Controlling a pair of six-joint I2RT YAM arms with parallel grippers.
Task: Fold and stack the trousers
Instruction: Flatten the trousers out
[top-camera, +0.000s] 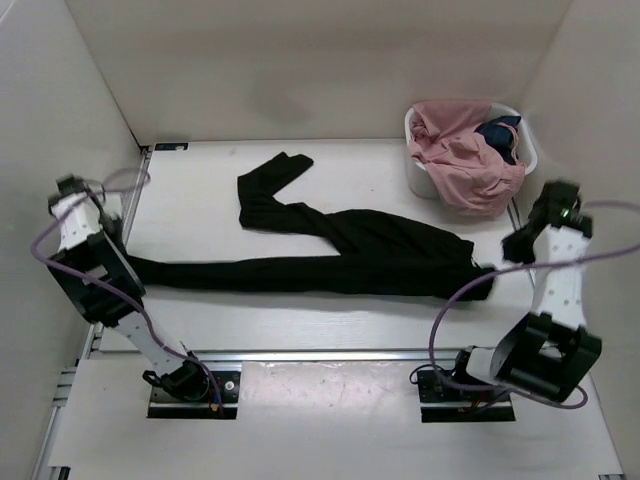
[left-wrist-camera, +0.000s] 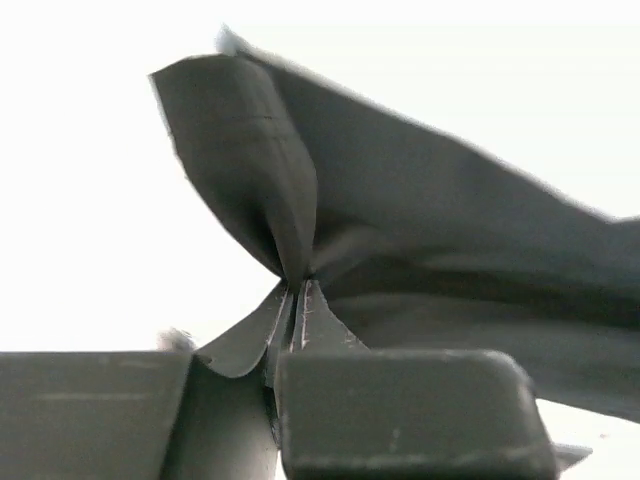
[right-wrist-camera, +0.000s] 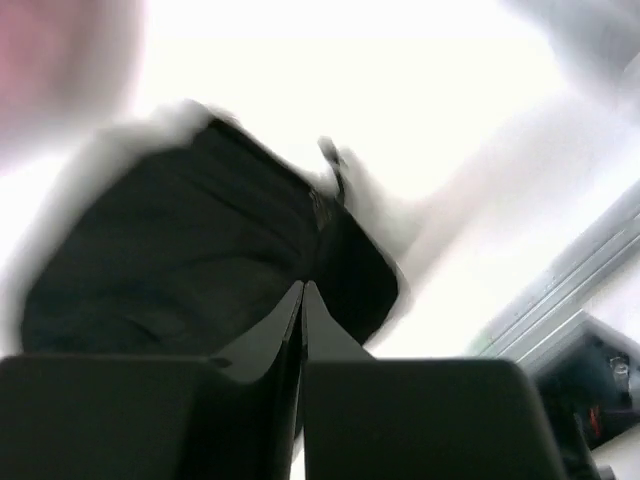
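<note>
The black trousers (top-camera: 350, 255) lie across the table. One leg runs from the left edge to the waist at the right, and the other leg bends up toward the back (top-camera: 275, 175). My left gripper (top-camera: 122, 258) is at the leg's left end. In the left wrist view it (left-wrist-camera: 300, 285) is shut on a pinched fold of the trousers (left-wrist-camera: 450, 220). My right gripper (top-camera: 508, 250) is at the waist end. In the right wrist view it (right-wrist-camera: 303, 288) is shut, tips clear of the trousers (right-wrist-camera: 180, 250), and holds nothing.
A white basket (top-camera: 415, 175) stands at the back right, holding a pink garment (top-camera: 465, 160) and a small dark blue garment (top-camera: 500, 135). White walls enclose the table on the left, back and right. A metal rail (top-camera: 330, 355) runs along the near edge.
</note>
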